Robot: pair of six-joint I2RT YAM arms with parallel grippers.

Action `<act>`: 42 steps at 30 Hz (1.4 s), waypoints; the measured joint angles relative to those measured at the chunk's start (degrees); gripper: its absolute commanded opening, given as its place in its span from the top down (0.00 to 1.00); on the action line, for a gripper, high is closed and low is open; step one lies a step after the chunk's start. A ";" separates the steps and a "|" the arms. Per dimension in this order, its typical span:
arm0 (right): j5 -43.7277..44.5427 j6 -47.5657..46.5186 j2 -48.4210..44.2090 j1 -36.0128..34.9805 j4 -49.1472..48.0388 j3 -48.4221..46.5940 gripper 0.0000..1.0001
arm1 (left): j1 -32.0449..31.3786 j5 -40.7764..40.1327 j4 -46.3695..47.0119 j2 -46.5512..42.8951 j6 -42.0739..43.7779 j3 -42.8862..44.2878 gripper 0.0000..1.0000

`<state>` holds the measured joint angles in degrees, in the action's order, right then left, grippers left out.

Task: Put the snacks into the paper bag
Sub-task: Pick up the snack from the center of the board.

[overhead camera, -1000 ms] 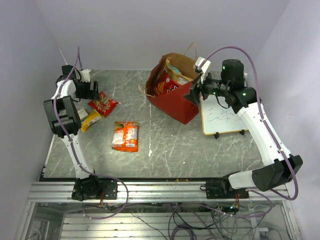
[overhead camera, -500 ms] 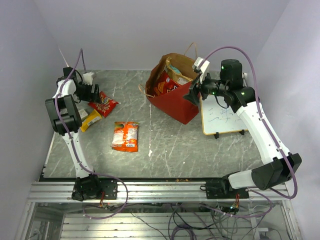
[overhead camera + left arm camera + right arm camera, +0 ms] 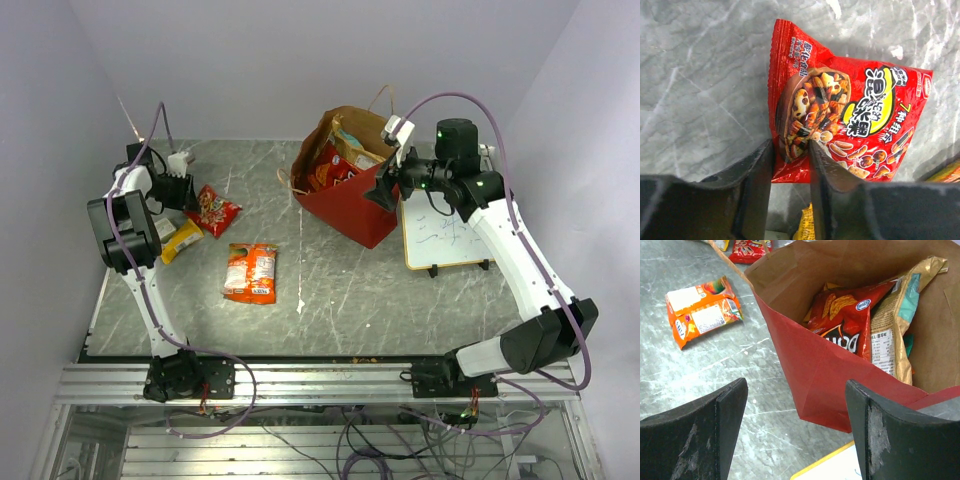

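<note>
A red snack packet point(image 3: 850, 115) printed with mixed crackers lies on the grey marble table, at the far left point(image 3: 215, 210) in the top view. My left gripper point(image 3: 790, 147) point(image 3: 185, 188) is shut on its near left corner, one finger on each side of the crinkled edge. An orange packet point(image 3: 251, 272) point(image 3: 702, 312) lies flat mid-table. A yellow packet point(image 3: 182, 238) point(image 3: 805, 227) lies just below the left fingers. The red paper bag point(image 3: 345, 205) point(image 3: 840, 385) stands upright, holding a red chip bag point(image 3: 845, 315) and a kraft pouch point(image 3: 895, 330). My right gripper point(image 3: 796, 385) point(image 3: 383, 190) hovers open beside the bag's right rim, holding nothing.
A wood-framed whiteboard point(image 3: 445, 235) point(image 3: 830, 465) lies right of the bag, under the right arm. Purple walls close in the table on three sides. One of the bag's twisted handles point(image 3: 380, 95) sticks up at the back, the other hangs out at the left rim.
The left jaws have closed from wide open onto the red packet's corner, and the packet has shifted slightly. The right arm has barely moved and its jaws stay open.
</note>
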<state>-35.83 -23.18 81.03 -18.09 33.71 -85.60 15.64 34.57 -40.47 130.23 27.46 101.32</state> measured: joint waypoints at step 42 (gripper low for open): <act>-5.38 3.43 5.55 -7.78 -5.57 -4.04 0.21 | -7.54 5.60 -22.53 -41.64 16.70 -4.50 0.93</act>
<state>-41.21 -19.75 86.59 -25.87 28.14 -89.65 8.10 40.16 -63.00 88.60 44.16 96.82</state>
